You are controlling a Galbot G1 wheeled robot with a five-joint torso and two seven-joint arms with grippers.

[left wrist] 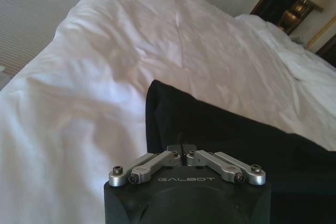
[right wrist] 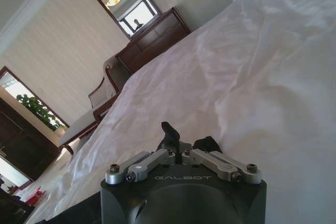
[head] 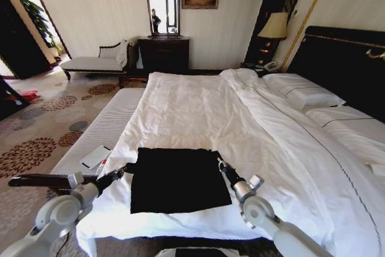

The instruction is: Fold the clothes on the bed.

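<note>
The clothes (head: 178, 179), a black T-shirt, lie flat as a rough rectangle on the white duvet near the foot of the bed (head: 198, 106). My left gripper (head: 127, 168) is at the shirt's left edge, and in the left wrist view (left wrist: 181, 149) its fingers are shut against the black cloth (left wrist: 236, 135). My right gripper (head: 220, 162) is at the shirt's right edge. In the right wrist view (right wrist: 181, 150) it is shut, with a bit of black cloth (right wrist: 169, 131) sticking up from between the fingers.
A striped bench (head: 102, 127) runs along the bed's left side with a white flat object (head: 95, 156) on it. Pillows (head: 304, 94) and a dark headboard (head: 343, 58) are at right. A chaise (head: 90, 63), dresser (head: 163, 53) and lamp (head: 274, 26) stand along the far wall.
</note>
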